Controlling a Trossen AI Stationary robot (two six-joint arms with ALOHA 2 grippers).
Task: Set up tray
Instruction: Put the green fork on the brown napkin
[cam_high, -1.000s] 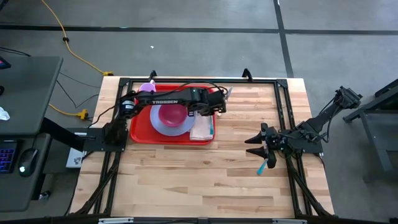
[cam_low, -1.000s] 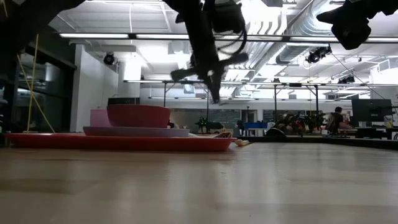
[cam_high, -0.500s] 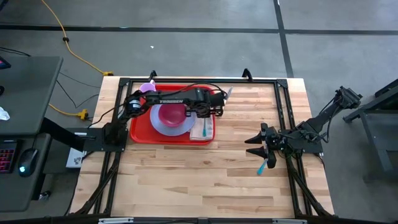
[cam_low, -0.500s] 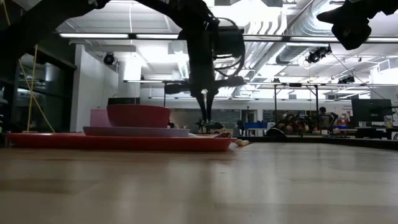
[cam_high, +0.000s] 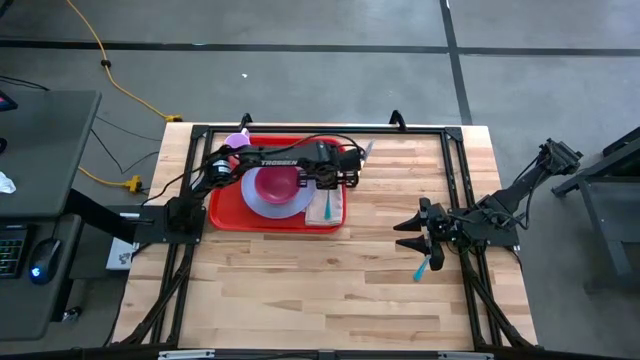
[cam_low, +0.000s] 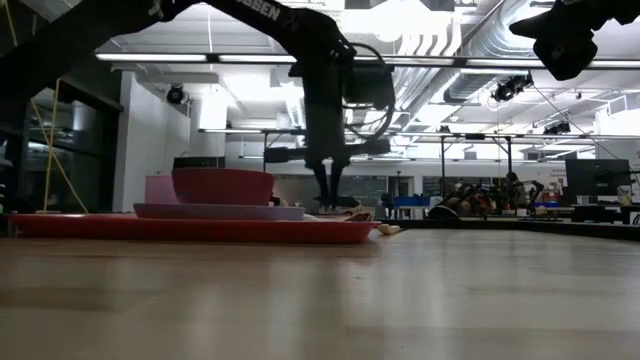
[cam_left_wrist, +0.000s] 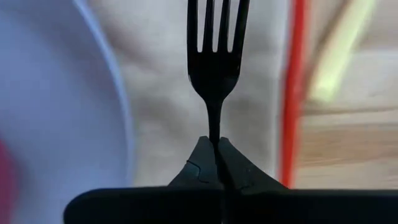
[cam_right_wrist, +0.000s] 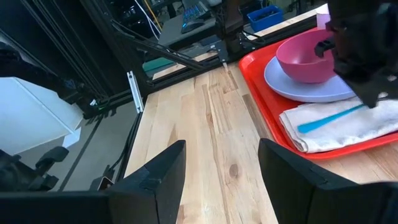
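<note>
- Left tool (cam_left_wrist: 217, 144) — fingers clamped on a thin dark fork (cam_left_wrist: 215, 62), tines pointing away, over the folded white cloth napkin (cam_high: 326, 207).
- The napkin lies in the large flat red plastic tray (cam_high: 222, 208) at the wooden table's (cam_high: 320, 290) far side, beside a round lavender plate (cam_high: 284, 205) under a pink bowl (cam_high: 275, 183).
- Right tool (cam_right_wrist: 221, 168), fingers apart, waits at the table's right edge — its wrist view shows a light blue utensil (cam_right_wrist: 329, 118) on the napkin, far end hidden.

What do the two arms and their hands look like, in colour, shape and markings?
Both arms are dark, jointed links. The left arm carries white TROSSEN lettering and a looping black cable. The left hand has thin black tapered fingers; the right hand has broad, flat dark ones.
</note>
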